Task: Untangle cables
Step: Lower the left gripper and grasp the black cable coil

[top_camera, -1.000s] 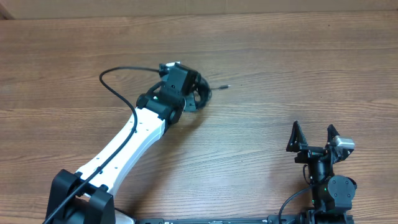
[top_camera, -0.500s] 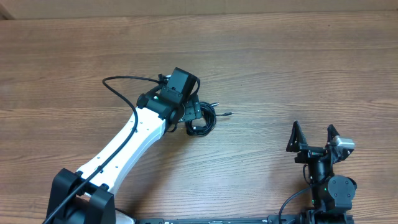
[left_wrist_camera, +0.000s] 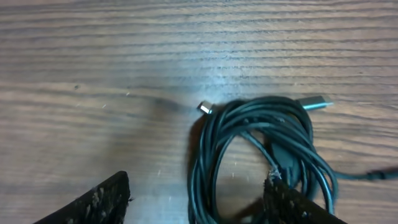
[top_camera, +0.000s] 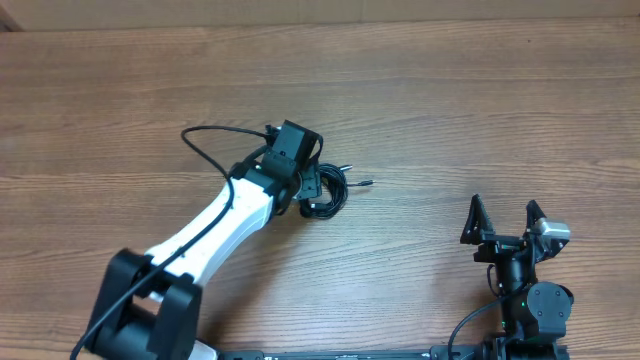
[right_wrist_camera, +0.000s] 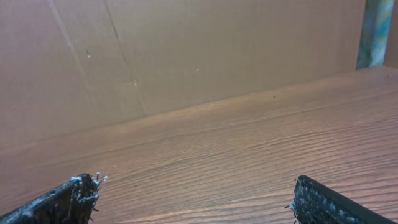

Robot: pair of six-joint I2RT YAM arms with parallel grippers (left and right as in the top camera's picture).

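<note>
Lying on the grained wood table, thin black cables with silvery plugs form 1 loose coil. Left gripper spread at the coil; right gripper spread, empty.

No writing, label, brand mark, number or sign can be read in any view. The cables show no legible print on their cords or plugs. The wooden table shows only grain. The plain brown cardboard wall behind the table bears only creases and specks, with no lettering.
</note>
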